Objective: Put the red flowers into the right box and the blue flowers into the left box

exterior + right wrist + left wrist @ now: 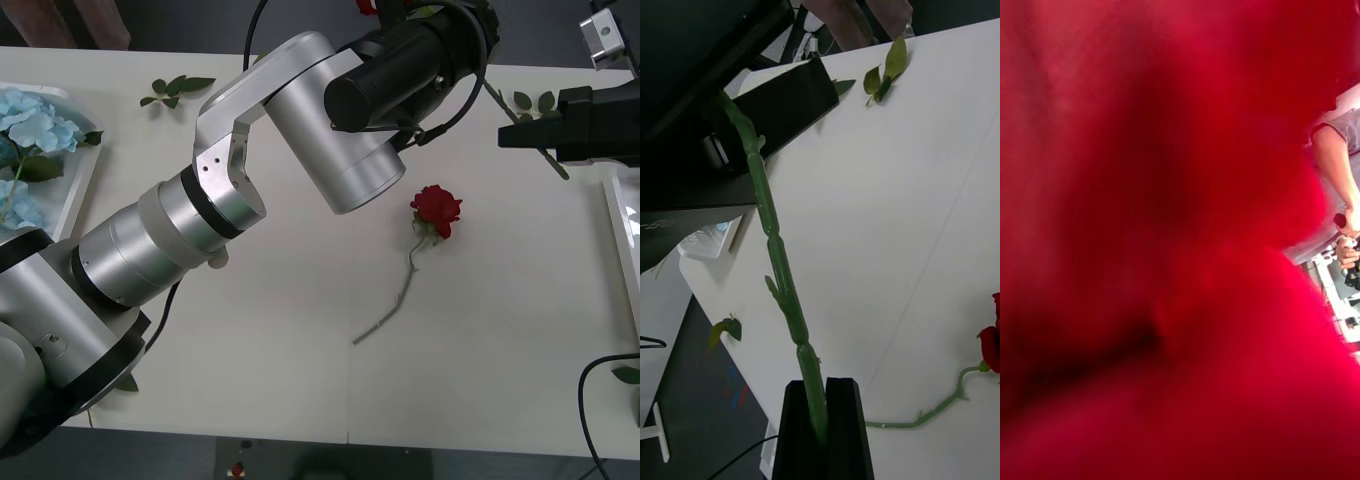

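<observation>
My right gripper (818,420), with black fingers, is shut on the thin green stem (779,270) of a red flower. In the front view it (506,135) hovers at the far right with that stem (548,155) slanting under it. The stem runs up toward my left arm (300,130), which reaches across to the table's far edge beside a bit of red bloom (368,6). Red petals (1150,225) sit right against the left wrist camera. A second red rose (436,210) lies on the table. Blue flowers (30,130) lie in the left box (85,170). The right box (622,235) is at the right edge.
Loose green leaf sprigs lie at the back left (175,88) and the back right (530,102). The lying rose's stem (395,300) trails toward the table's front. My left arm spans the table's middle above the surface. A black cable (600,400) curls at the front right.
</observation>
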`<action>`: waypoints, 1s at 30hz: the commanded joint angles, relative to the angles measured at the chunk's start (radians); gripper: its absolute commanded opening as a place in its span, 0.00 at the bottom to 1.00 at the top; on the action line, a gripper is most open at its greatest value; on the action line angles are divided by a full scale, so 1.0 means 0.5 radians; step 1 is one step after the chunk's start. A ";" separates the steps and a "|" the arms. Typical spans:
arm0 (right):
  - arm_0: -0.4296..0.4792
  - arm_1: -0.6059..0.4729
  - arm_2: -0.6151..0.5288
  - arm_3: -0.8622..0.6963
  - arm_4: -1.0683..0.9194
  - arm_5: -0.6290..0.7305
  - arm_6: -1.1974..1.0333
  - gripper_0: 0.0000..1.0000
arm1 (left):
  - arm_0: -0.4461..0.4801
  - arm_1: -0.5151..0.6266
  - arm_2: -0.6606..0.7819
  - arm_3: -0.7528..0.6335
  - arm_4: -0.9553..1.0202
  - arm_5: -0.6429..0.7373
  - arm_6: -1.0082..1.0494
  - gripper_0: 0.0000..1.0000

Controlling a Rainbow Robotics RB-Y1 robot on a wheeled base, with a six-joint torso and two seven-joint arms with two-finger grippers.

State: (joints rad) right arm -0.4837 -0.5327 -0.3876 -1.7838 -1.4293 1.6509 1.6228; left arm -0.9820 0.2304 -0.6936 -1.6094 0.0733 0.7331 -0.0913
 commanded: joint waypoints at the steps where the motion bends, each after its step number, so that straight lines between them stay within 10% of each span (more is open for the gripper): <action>1: -0.051 0.019 -0.078 -0.040 -0.004 0.039 -0.098 0.00 | -0.104 -0.013 0.044 -0.067 -0.030 -0.021 0.038 1.00; 14: 0.185 -0.192 -0.305 -0.037 0.015 0.143 -0.135 0.00 | -0.018 0.208 0.185 -0.285 0.283 -0.021 -0.170 1.00; 30: 0.688 -0.392 -0.673 -0.037 0.401 0.140 -0.190 0.00 | 0.731 0.693 0.648 -1.043 1.292 0.329 -1.351 1.00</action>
State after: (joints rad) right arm -0.1417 -0.6955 -0.7098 -1.7838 -1.2660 1.7288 1.5638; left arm -0.6568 0.5455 -0.4232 -2.0496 0.6714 0.8458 -0.6974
